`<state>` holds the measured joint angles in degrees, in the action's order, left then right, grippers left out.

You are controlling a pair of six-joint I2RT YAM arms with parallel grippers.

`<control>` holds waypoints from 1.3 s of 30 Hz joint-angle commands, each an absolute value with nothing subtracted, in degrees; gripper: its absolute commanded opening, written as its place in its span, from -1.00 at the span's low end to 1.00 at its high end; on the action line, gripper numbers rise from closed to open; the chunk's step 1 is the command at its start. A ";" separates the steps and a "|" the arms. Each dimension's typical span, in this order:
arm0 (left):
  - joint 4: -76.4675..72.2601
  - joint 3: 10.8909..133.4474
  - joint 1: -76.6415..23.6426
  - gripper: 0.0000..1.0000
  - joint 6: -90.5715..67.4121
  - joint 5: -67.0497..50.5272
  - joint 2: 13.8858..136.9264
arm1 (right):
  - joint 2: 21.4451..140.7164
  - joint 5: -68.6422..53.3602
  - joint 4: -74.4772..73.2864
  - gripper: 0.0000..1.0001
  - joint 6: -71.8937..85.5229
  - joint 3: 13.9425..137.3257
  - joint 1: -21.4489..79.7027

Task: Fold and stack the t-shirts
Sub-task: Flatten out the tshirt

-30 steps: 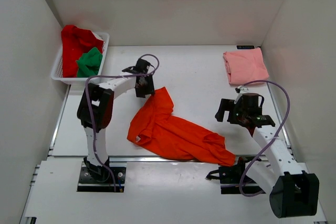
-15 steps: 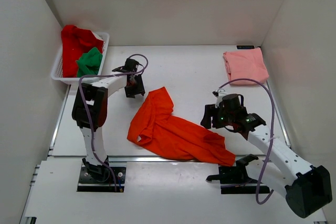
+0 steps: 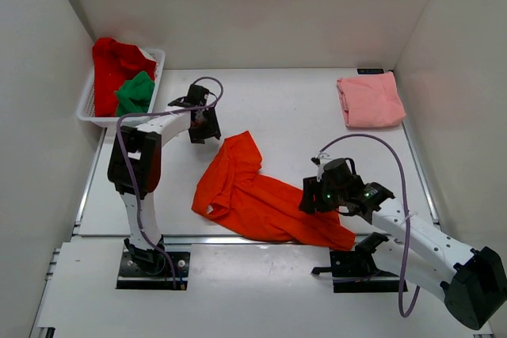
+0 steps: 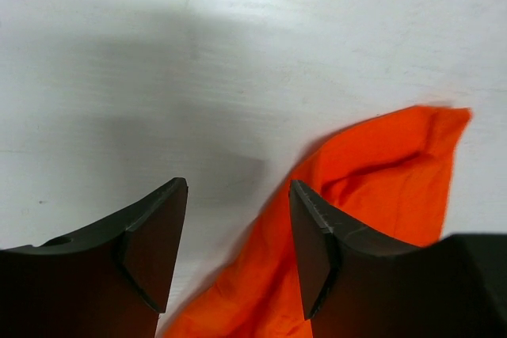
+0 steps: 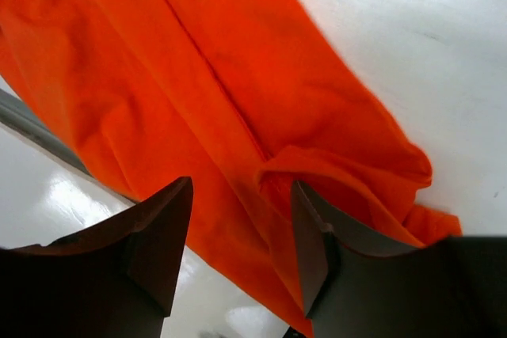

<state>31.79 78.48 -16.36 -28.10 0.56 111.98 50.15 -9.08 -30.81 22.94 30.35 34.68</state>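
Observation:
The bright orange t-shirt [image 3: 261, 195] lies crumpled across the table's near middle, its right end over the front edge. It also shows in the left wrist view [image 4: 372, 195] and the right wrist view [image 5: 238, 100]. My left gripper [image 3: 204, 128] is open and empty, just up-left of the shirt's far corner. My right gripper [image 3: 317, 195] is open and hovers over the shirt's right end; its jaws [image 5: 238, 259] straddle a fold without holding it. The pale salmon pink t-shirt [image 3: 370, 100] lies folded at the far right. The red t-shirt [image 3: 111, 65] and green t-shirt [image 3: 136, 93] sit in the basket.
A white slotted basket [image 3: 154, 65] stands at the far left against the wall. White walls close in the left, back and right sides. The table's front edge [image 3: 158, 237] runs just below the orange shirt.
My right gripper has moved left and nearer, from beside the shirt to over its right end. My left gripper has opened a little wider and drawn slightly left.

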 commanded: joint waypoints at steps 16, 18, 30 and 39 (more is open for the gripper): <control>37.17 102.98 -21.35 0.37 -28.30 2.01 122.25 | 56.26 -8.52 -23.99 -1.00 23.47 26.98 34.28; 38.50 105.71 -22.49 0.40 -27.95 2.46 125.23 | 55.56 -8.87 -24.08 -0.98 23.47 27.16 33.41; 41.75 106.70 -26.54 0.52 -26.02 -0.79 129.11 | 53.09 -11.16 -24.70 -1.00 22.67 26.01 29.88; 43.51 106.35 -29.18 0.28 -25.49 -0.18 130.96 | 53.44 -10.99 -24.78 -1.00 22.15 26.10 29.62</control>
<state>42.19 107.18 -28.25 -25.93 0.19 131.68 54.13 -11.03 -26.09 22.90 24.97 30.22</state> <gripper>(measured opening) 0.667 0.007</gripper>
